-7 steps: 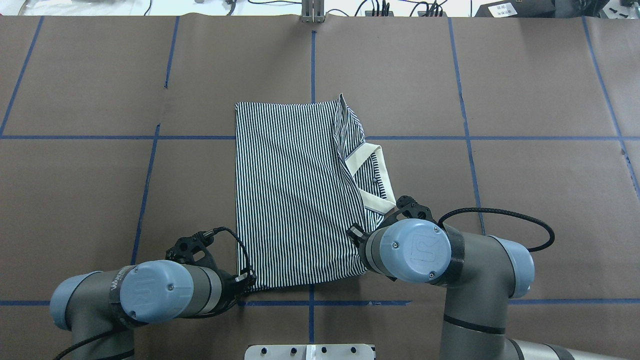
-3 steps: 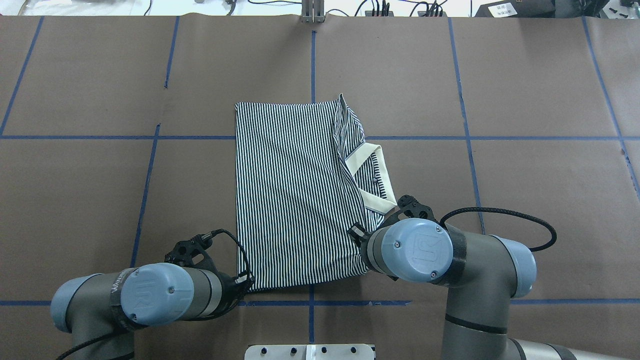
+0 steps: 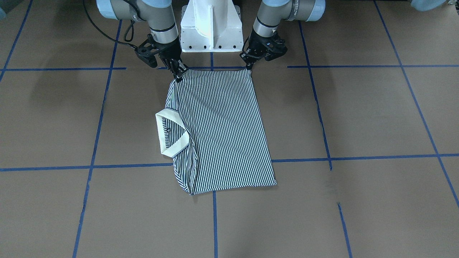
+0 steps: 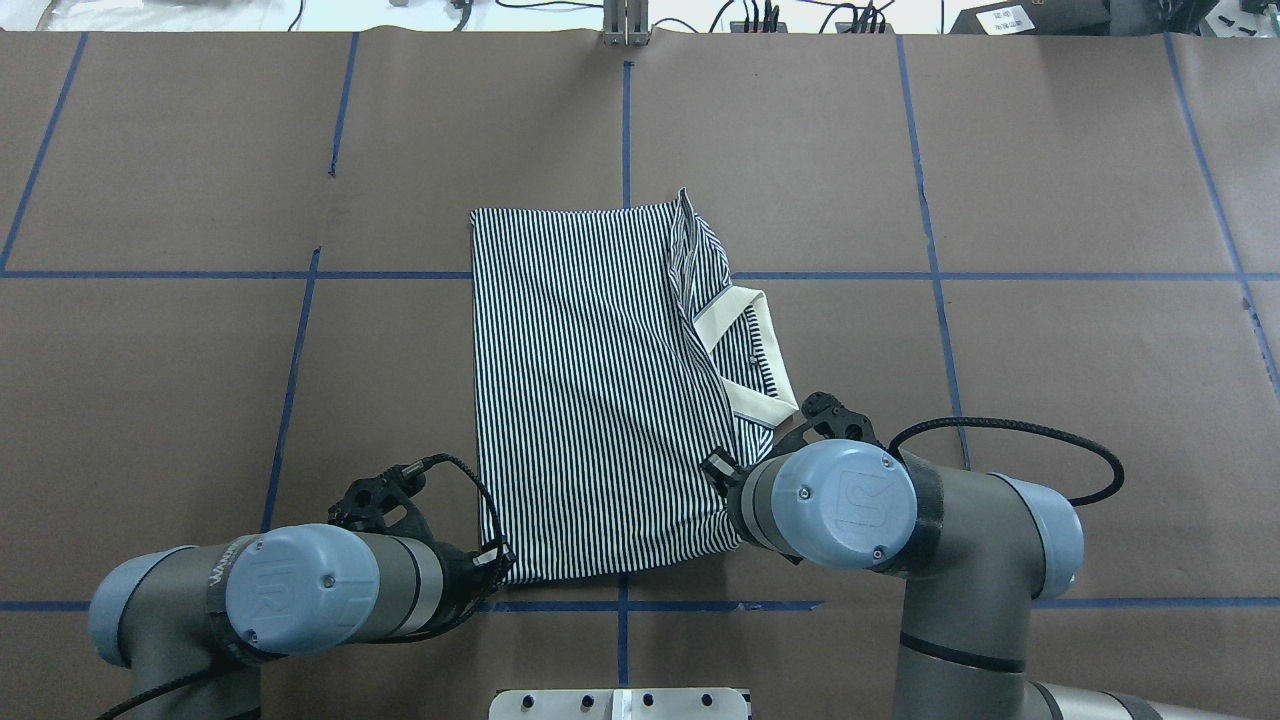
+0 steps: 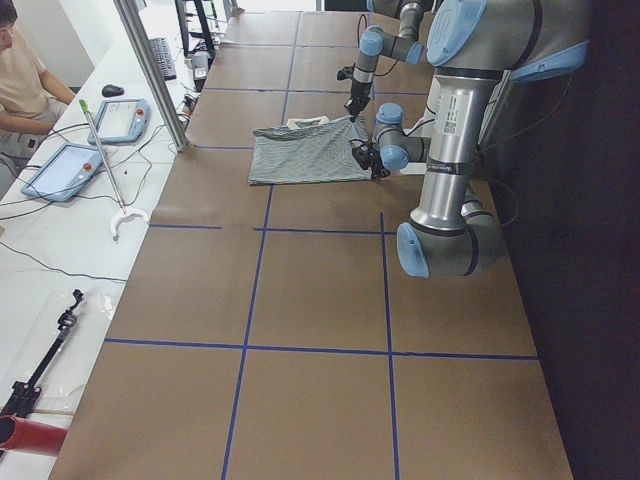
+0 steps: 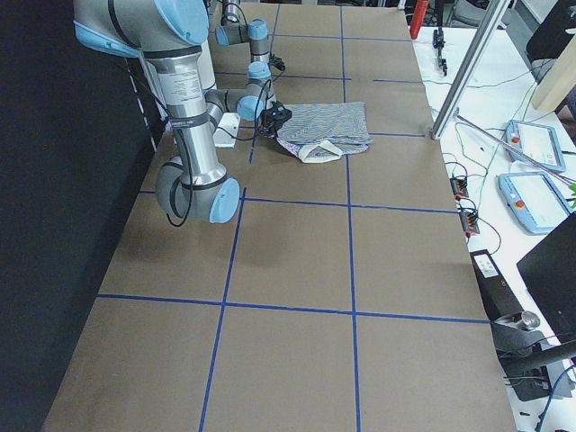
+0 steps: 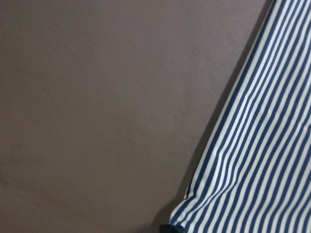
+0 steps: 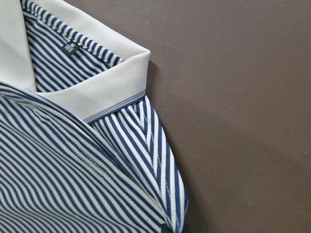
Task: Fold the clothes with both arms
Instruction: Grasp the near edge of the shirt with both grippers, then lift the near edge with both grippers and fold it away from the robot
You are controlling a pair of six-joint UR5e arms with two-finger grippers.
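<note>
Shirt (image 4: 590,390) lay on the table (image 4: 1050,200) just ahead of the pedestal (image 3: 211,28), already reduced to a rectangle, collar (image 3: 176,147) exposed. Left gripper (image 3: 248,65) and right gripper (image 3: 178,74) each appeared clamped, jaws closed, on a pedestal-side corner. Judged partway done; outstanding: folding that edge away from the pedestal.

- Joint cap (image 4: 845,495) of the right arm (image 4: 960,540), just beside the shirt's (image 4: 590,390) near corner: raised "UR" mark.
- Band (image 4: 215,578) on the left arm (image 4: 300,590), near the shirt: lettering, not legible.
- Dark tag (image 8: 71,47) inside the shirt's collar (image 8: 97,90): pale characters, blurred.
- White label (image 4: 1005,18), well beyond the shirt: print too small to read.
</note>
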